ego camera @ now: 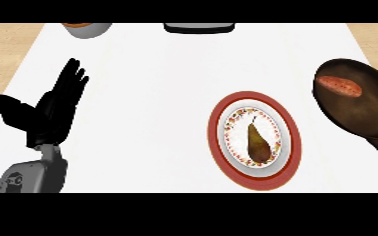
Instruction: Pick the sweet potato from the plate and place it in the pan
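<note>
Sweet potato (341, 85) is lying in the pan (354, 111), far off to the right of the left hand (56, 107) and slightly above its level in the head view; nothing is touching it. It sits in the upper-left part of the dark pan, orange-red against the brown inside. Pan is cut by the right edge of the view. Plate (253, 139) with the red rim and patterned inner ring sits between hand and pan, right of the hand and a bit lower, just beside the pan's left side; can't tell if they touch. On the plate: a pear (256, 142), brownish green, stem pointing away from the robot. Left hand is at the left side, fingers straight and pointing up, thumb spread out to the left, holding nothing, well apart from the plate. Grey forearm (31, 175) comes in from the lower-left corner. Right hand doesn't show. Beyond the hand's fingertips, at the top edge: a grey bowl (88, 29) with something orange in it, partly cut off. Further right along the top edge, a light grey object with a dark rim (199, 27), too cropped to identify. White counter (148, 105) under everything.
</note>
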Available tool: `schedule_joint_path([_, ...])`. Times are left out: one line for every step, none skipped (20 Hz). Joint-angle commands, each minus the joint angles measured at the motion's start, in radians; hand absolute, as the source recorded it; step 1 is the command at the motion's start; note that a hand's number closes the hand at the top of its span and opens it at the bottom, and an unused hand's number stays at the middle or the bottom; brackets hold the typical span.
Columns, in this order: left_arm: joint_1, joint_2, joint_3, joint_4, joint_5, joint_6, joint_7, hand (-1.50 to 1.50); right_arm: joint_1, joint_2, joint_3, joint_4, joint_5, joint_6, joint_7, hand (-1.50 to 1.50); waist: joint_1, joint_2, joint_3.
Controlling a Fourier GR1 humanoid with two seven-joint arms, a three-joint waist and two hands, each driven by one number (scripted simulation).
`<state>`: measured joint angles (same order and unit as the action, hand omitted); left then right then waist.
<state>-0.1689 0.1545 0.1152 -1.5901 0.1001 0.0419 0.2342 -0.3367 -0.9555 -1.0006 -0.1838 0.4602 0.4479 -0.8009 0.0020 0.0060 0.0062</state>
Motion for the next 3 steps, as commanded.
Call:
schedule_joint_path([0.022, -0.031, -0.041, -0.055, -0.037, 0.036, 0.019, 0.0, 0.076, -0.004, -0.008, -0.007, -0.031, 0.13, -0.138, -1.5, 0.003, -0.003, 0.0])
schedule_joint_path([0.019, -0.011, -0.02, -0.062, -0.02, 0.026, 0.037, 0.0, 0.072, -0.007, -0.004, -0.011, -0.032, 0.118, -0.128, -1.5, 0.008, -0.002, 0.001])
schedule_joint_path([-0.001, -0.002, -0.001, -0.016, -0.005, 0.008, 0.01, 0.0, 0.077, 0.016, 0.013, -0.018, -0.028, 0.103, -0.132, -1.5, 0.004, -0.001, -0.001])
